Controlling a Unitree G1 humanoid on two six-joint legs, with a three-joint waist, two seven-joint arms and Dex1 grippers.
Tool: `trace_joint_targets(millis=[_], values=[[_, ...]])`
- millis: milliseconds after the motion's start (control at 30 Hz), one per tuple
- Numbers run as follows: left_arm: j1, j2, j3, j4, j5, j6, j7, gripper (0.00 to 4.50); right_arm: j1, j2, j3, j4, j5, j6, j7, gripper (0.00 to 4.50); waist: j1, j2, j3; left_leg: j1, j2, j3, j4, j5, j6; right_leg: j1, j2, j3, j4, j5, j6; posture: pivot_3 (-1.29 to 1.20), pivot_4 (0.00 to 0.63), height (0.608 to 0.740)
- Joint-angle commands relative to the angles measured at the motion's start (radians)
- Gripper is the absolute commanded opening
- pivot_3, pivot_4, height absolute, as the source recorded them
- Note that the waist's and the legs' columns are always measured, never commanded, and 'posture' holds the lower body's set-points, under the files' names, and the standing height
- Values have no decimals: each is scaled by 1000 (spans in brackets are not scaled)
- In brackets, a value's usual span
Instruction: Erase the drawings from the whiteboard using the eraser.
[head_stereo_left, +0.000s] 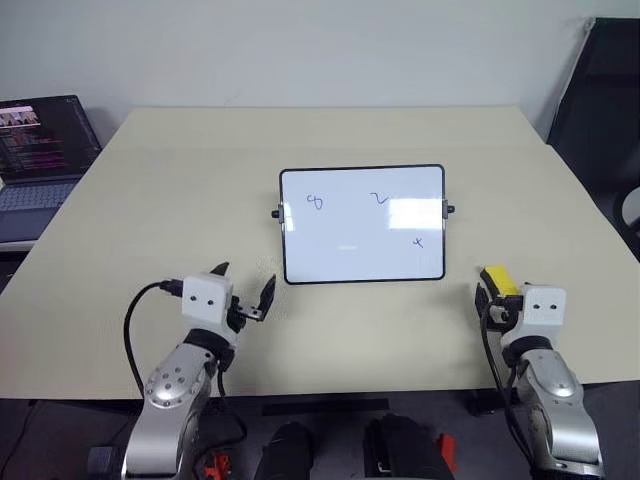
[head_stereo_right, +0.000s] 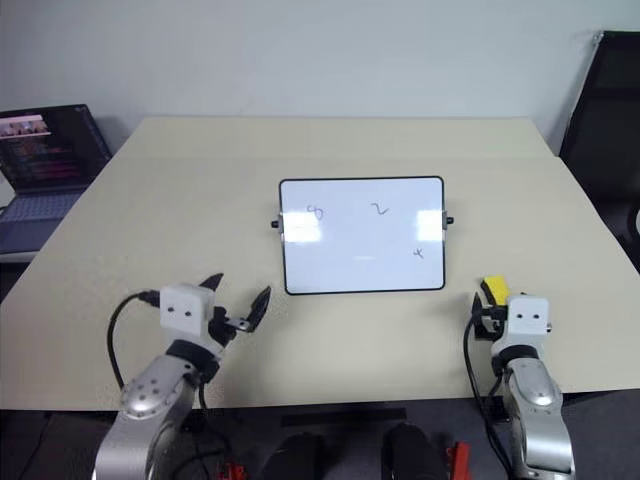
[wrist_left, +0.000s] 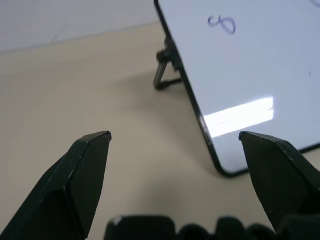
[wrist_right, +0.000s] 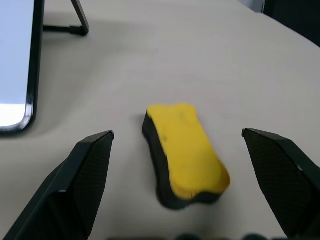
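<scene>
Eraser (wrist_right: 186, 154), a small bright yellow block with a rounded, slightly waisted outline and a dark felt-looking underside, lies flat on the beige worktop (head_stereo_left: 150, 200) near its front edge toward the right corner, well apart from the board's bottom right corner. Right gripper (wrist_right: 177, 145) sits level just behind it, jaws spread wide and empty, with the block between the two black fingers (wrist_right: 85, 175) but not touching either. Likely light and fairly stiff on top with a softer pad below; it should slide on the smooth top if nudged from one side, so I'd close evenly on the two long yellow sides, mid-length at the waist, above the dark pad, keeping the pad facing out for wiping. Whiteboard (head_stereo_left: 362, 225), a small white rectangle with a thin black frame, rounded corners and small black side knobs, is propped tilted on a thin leg near the worktop centre; looks light and tippy, so wiping pressure could push it back or fold the stand. Three small dark squiggle drawings (head_stereo_left: 316, 202) are on it: upper left, upper middle, lower right; none erased yet. Left gripper (head_stereo_left: 243, 290) hovers off the board's bottom left corner, jaws wide apart, nothing in them; well placed to brace the frame. Dark laptop (head_stereo_left: 40, 150) sits off the left edge.
</scene>
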Motion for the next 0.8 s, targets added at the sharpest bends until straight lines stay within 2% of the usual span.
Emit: trace_joint_targets(millis=[33,167,500,800], values=[[-84,28,-6,-22,-91,10,-99,4500,-39,-31,-24,-44,34,31,24,4480,0,0,0,0,0,0,0,0,0,0,0,0,0,0,0,0,150,740],[-189,65,-42,14,-187,40,-233,4500,-97,-58,-28,-44,59,82,40,4480,-1,0,0,0,-1,1,0,0,0,1,1,1,0,4,6,0,150,740],[-383,128,-117,90,-455,204,-560,4500,-171,-98,-56,4,124,186,82,4480,-1,0,0,0,-2,1,0,0,0,0,2,0,0,4,6,0,150,740],[-420,129,-161,152,-444,188,-634,4500,-111,-89,-96,0,177,167,101,4480,-3,0,0,0,-2,1,-1,0,0,0,2,0,1,4,6,0,150,740]])
